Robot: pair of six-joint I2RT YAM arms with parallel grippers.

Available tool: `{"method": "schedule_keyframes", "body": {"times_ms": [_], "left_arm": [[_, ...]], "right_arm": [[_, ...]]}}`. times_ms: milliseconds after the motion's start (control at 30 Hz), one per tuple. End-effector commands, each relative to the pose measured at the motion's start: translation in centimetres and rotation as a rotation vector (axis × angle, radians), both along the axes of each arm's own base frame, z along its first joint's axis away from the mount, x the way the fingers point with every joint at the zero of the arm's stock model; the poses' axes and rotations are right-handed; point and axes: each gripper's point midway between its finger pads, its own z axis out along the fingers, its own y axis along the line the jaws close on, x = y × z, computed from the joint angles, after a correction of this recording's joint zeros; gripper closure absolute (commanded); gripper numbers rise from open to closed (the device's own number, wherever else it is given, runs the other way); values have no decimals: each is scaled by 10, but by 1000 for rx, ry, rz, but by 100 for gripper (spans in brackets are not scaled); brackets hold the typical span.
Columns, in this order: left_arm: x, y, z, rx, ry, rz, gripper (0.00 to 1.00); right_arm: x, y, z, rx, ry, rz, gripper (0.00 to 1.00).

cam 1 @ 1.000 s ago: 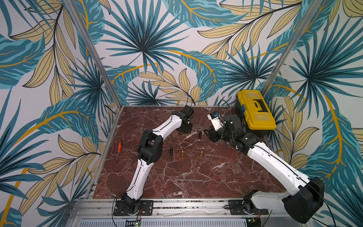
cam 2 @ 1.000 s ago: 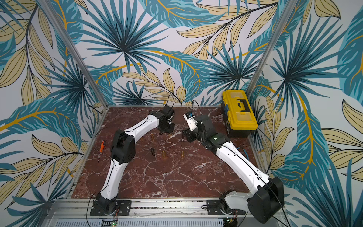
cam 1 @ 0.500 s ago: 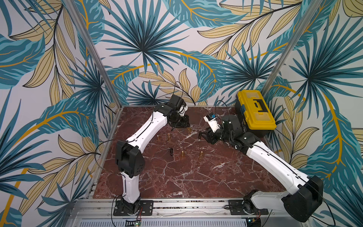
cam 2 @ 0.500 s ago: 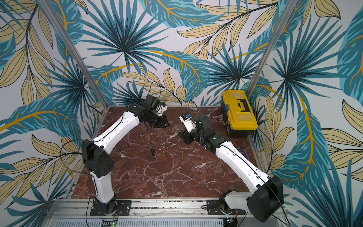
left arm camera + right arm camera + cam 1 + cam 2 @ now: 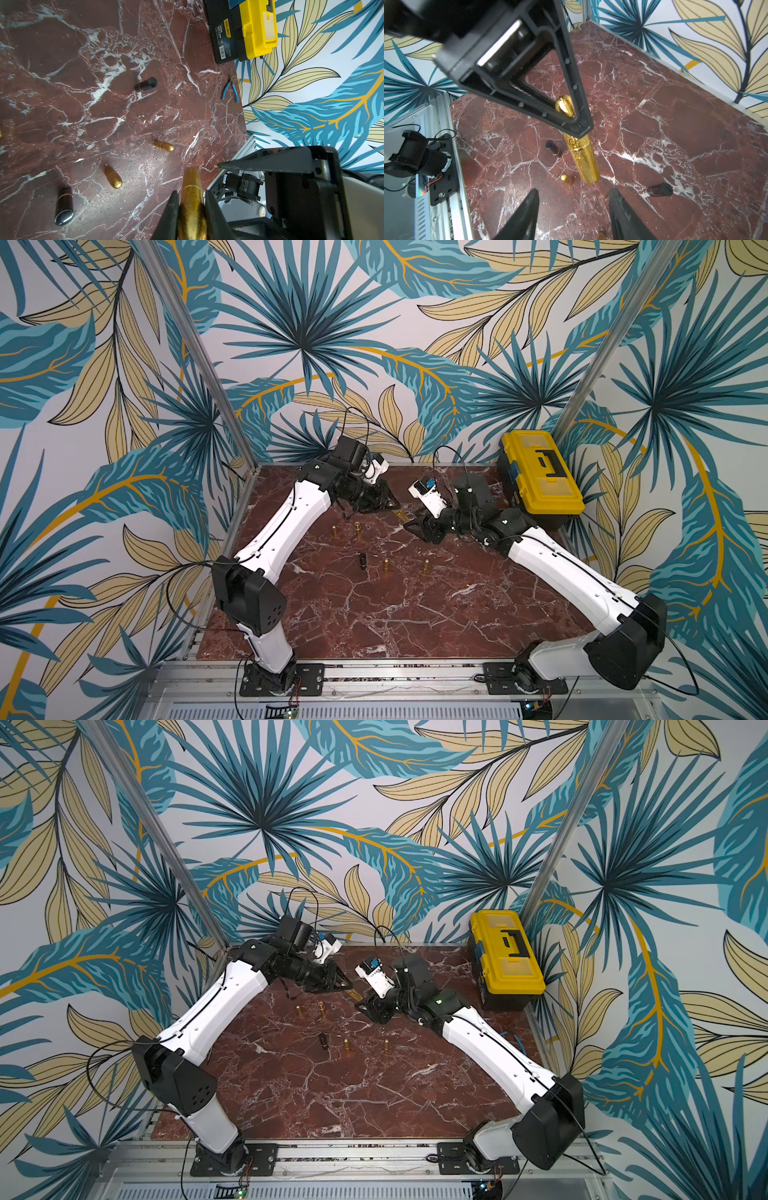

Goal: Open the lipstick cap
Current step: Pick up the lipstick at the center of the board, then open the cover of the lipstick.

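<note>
Gold lipstick [image 5: 581,158]: you have it held off the marble, at 12 o'clock from the table's middle in both top views [image 5: 400,514]. Its free, rounded end points toward the right arm.
Seam: a ring crosses the tube in the right wrist view and both parts sit joined, so the cap is on.
Left gripper [image 5: 392,506]: clamped on the rear part of the lipstick. In the left wrist view its fingers [image 5: 172,207] press on either side of the tube.
Right gripper [image 5: 573,191]: jaws apart with nothing between them. The lipstick's end lies just ahead of the gap and touches neither finger. You see it at 1 o'clock from the middle, facing the left gripper.
Marble table [image 5: 415,614]: dark red with white veins.
Gold pieces [image 5: 386,566]: four small ones stand on the marble, two near the middle and two toward 11 o'clock, each apart from the others.
Black tube [image 5: 363,561]: just beside the middle gold pieces, on their 9 o'clock side.
Yellow toolbox [image 5: 540,472]: lid down, in the 2 o'clock corner.
Blue pliers [image 5: 230,91]: at the 3 o'clock edge, well apart from the lipstick.
</note>
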Motion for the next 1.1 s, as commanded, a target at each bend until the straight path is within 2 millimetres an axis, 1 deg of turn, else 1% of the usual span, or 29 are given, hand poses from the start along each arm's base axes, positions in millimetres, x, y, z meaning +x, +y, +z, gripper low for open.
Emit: {"method": "schedule_keyframes", "body": {"times_ms": [0,133,267,333,433,500,567,633,800,900,967,1067], "left_arm": [[-10,-2,17,-50,-9,-28,89],[-12,-8,20,-76,4,-51,89],[-15,-11,22,-97,13,-74,89],[-16,-10,18,-90,18,-72,89],[-16,-10,16,-86,23,-74,89],[-16,-9,14,-83,23,-73,92],[-15,-9,13,-80,26,-74,96],[-14,-9,10,-75,31,-74,100],[-6,-7,4,-61,33,-61,100],[-1,-5,5,-65,30,-57,100],[2,-3,9,-73,23,-54,100],[12,7,14,-88,14,-30,100]], "right_arm": [[-6,7,-4,-7,28,51,45],[0,9,-11,-28,33,44,46],[8,9,-16,-47,16,30,52],[12,10,-18,-56,15,29,56],[13,13,-17,-50,16,37,66],[13,13,-17,-49,17,38,74],[13,13,-16,-50,15,36,77],[14,12,-17,-57,18,30,83],[11,8,-21,-62,34,14,92],[8,4,-25,-63,36,1,98],[6,1,-29,-72,47,-7,99],[1,-3,-34,-79,61,-14,100]]}}
